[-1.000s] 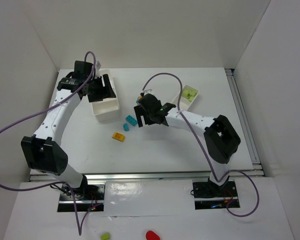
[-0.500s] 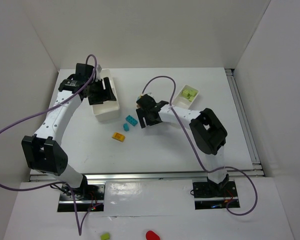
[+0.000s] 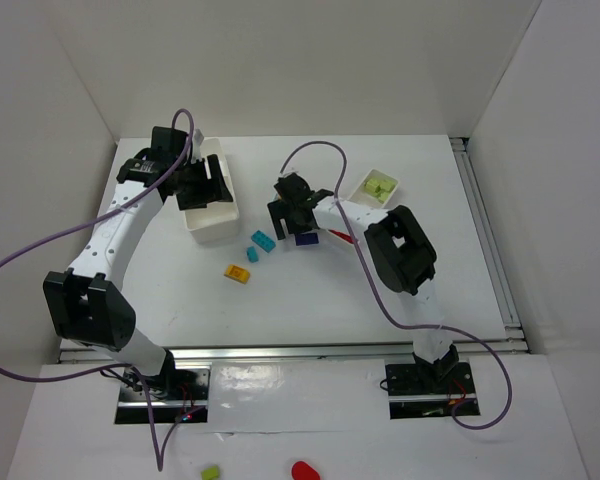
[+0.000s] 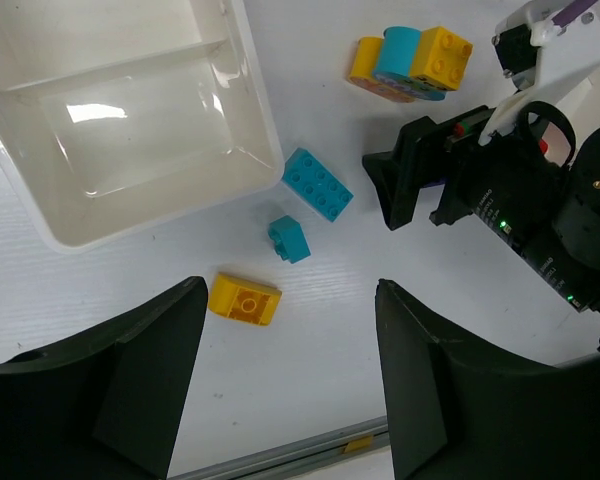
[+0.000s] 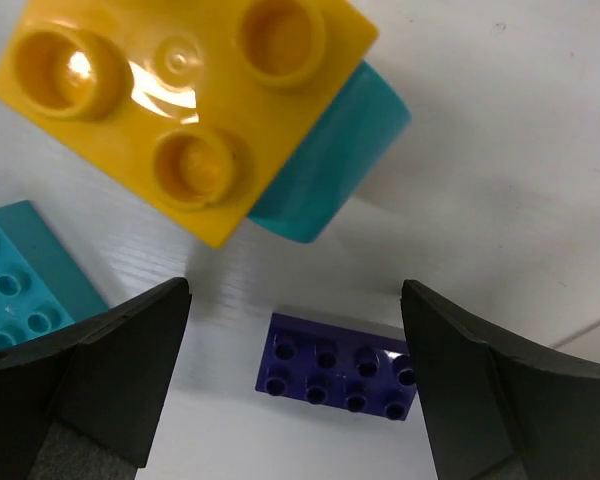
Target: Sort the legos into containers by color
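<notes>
- My left gripper point(image 4: 290, 325) hangs over the white table point(image 3: 180, 290) with its fingers spread wide and nothing between them.
- The long tray point(image 4: 255, 105) sits under and just ahead of that gripper. The divided compartments that my left wrist camera shows are bare.
- A yellow brick point(image 4: 244, 299) lies flat on the table near the tray's near corner, apart from it.
- Just to its right are a small cyan piece point(image 4: 290, 239) and a longer cyan brick point(image 4: 317, 184), close to each other. The longer one is close beside the tray's corner.
- My right gripper point(image 5: 295, 300) is low over the middle of the table, its fingers held apart.
- A dark purple brick point(image 5: 338, 381) lies studs-up on the table between those fingers. It is close against the finger on the view's right, with a clear gap on the other side. I cannot tell whether that finger touches it.
- Just beyond the purple brick is a yellow-and-cyan stack point(image 5: 185, 95), a big yellow block over a rounded cyan piece.
- The small box point(image 3: 390, 178) stands at the right, well apart from the tray, with lime bricks point(image 3: 378, 186) inside it.
</notes>
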